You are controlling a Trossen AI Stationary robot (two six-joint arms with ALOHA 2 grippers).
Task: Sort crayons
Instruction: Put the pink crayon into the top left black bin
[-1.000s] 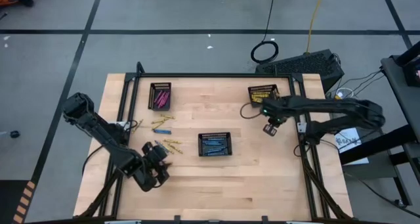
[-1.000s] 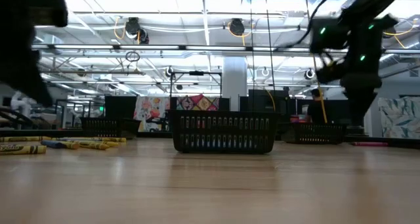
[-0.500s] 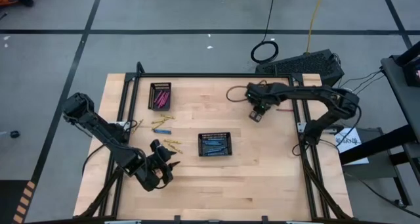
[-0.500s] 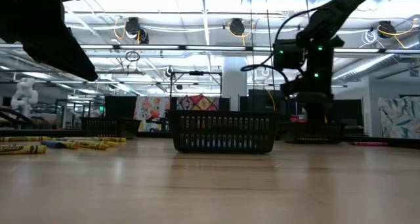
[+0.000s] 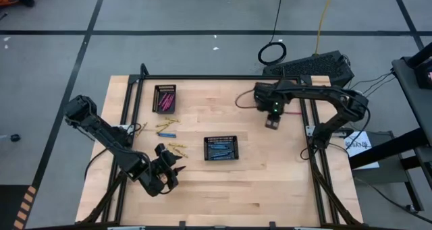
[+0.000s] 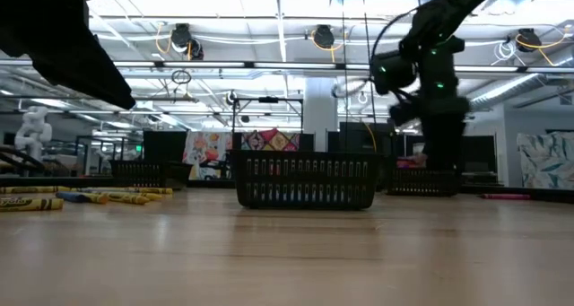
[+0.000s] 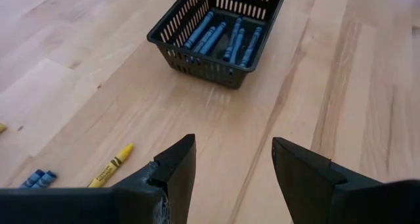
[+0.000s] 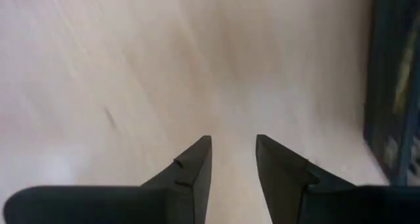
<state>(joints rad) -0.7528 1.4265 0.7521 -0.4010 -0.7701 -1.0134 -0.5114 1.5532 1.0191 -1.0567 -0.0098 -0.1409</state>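
Sorting looked well underway: the blue crayons (image 7: 226, 37) were already laid in the black tray (image 5: 222, 149) mid-bench, and the pink crayons (image 5: 165, 99) were kept in a second tray (image 5: 165, 89) toward the far left, so each colour seemed to be given its own bin. A loose bunch of yellow crayons (image 5: 177, 149), with a blue one or two among them, was still left on the bench (image 5: 256, 189) just left of the blue tray.

The left gripper (image 5: 177, 170) was held well above the bench beside that loose bunch, probably lined up for the next pick. Its jaws were about half open and nothing was gripped, as seen in the left wrist view, where one yellow crayon (image 7: 111, 165) was lying on the wood just beside it.

The right gripper (image 5: 272, 124) was hung over bare wood on the right, with a dark tray edge (image 8: 392, 86) off to one side. Its jaws were parted only a little and nothing was held or touched.
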